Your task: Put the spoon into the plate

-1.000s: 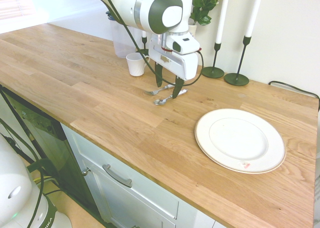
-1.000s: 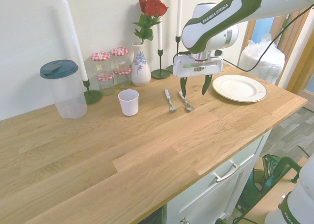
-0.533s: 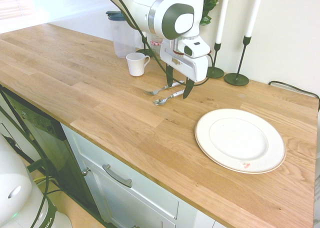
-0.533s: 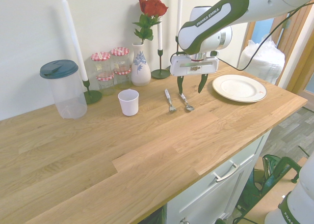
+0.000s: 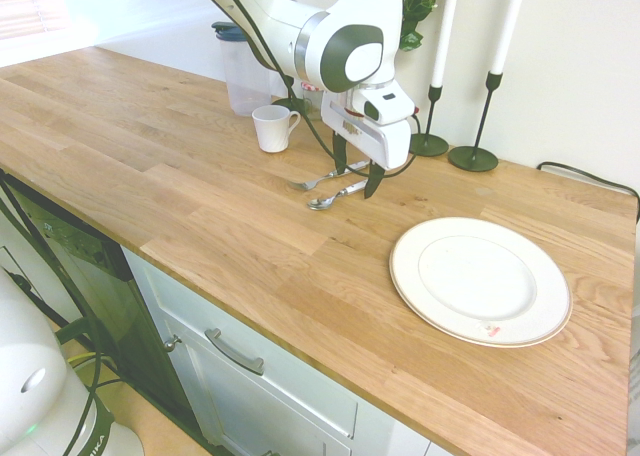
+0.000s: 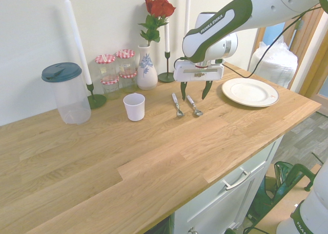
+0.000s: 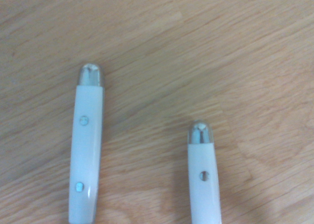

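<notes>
My two-finger gripper hangs open and empty over the white handle of the small shiny metal spoon, well apart from the large round white plate

1. Wrist view cuts both white handles at its bottom edge; the spoon and the fork can't be told apart there, bowls and tines out of shot.
2. First exterior view: the gripper covers the handle ends.
3. The plate's reddish rim mark is too small to read.
</notes>
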Controlling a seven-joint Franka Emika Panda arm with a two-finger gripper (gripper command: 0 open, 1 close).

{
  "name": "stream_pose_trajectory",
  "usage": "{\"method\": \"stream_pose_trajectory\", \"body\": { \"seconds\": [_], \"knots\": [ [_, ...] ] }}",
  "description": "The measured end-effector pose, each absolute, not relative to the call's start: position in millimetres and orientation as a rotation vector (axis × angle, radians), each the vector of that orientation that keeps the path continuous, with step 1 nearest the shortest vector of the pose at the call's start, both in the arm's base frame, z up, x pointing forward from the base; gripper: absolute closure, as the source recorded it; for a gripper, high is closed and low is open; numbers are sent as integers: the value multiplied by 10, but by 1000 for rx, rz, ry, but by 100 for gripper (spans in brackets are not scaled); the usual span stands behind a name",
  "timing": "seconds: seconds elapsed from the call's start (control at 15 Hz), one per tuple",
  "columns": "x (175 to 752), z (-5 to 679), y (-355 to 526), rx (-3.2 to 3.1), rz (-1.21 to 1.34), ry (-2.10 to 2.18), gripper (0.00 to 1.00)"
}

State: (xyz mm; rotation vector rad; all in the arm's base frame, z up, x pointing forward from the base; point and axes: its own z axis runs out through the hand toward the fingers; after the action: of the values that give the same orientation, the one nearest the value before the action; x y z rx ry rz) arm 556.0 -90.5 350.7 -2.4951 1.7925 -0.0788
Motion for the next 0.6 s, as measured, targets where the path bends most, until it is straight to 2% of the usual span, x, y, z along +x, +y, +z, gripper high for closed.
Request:
{"method": "stream_pose_trajectory", "body": {
  "seconds": [0.47,0.53,0.6],
  "knots": [
    [5566,3406,-890,-2503,-61,1796,0],
    [5561,3399,-900,-2502,-60,1799,100],
    [5553,3386,-909,-2501,-58,1802,100]
  ]
}}
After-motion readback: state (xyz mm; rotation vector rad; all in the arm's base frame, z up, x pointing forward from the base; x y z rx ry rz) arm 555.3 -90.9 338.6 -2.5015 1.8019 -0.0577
